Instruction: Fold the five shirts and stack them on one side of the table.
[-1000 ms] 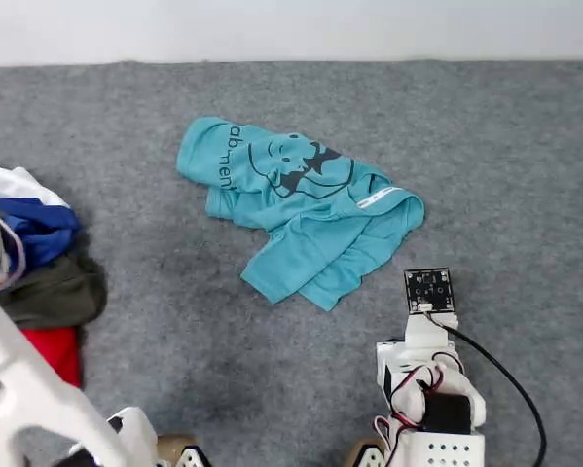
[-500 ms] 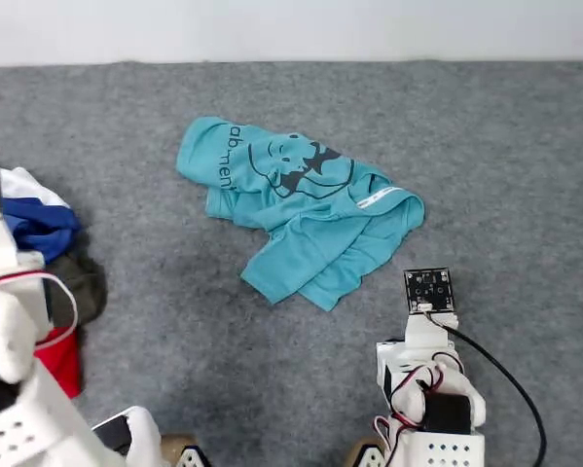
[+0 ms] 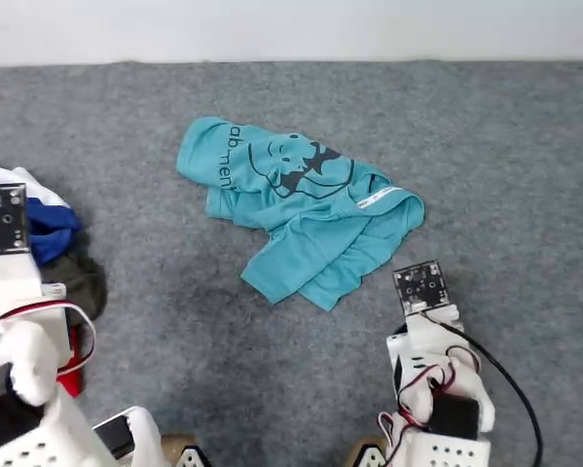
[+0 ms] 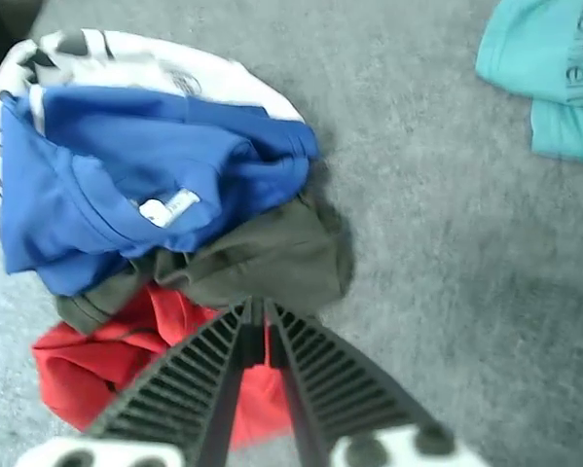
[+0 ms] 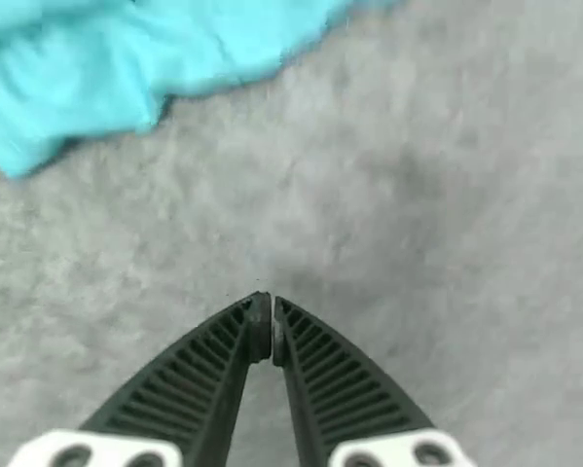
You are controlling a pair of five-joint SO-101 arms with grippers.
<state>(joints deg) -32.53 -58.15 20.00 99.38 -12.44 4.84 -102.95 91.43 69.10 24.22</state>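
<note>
A crumpled teal shirt (image 3: 296,209) with a dark print lies in the middle of the grey carpeted table. At the left edge is a heap of shirts: white (image 4: 145,56), blue (image 4: 126,185), dark olive (image 4: 262,263) and red (image 4: 96,365). My left gripper (image 4: 257,316) is shut and empty, hovering over the olive and red shirts. A corner of the teal shirt (image 4: 549,83) is in the left wrist view too. My right gripper (image 5: 262,316) is shut and empty above bare carpet, just short of the teal shirt's hem (image 5: 155,68).
The left arm (image 3: 14,321) rises over the shirt heap; the right arm (image 3: 432,360) stands at the front right. A white wall (image 3: 291,29) borders the table's far edge. Bare carpet (image 3: 505,175) stretches to the right of the teal shirt.
The left arm has swung back toward the front and right over the heap. The right arm has tilted slightly toward the teal shirt. No shirt has moved.
</note>
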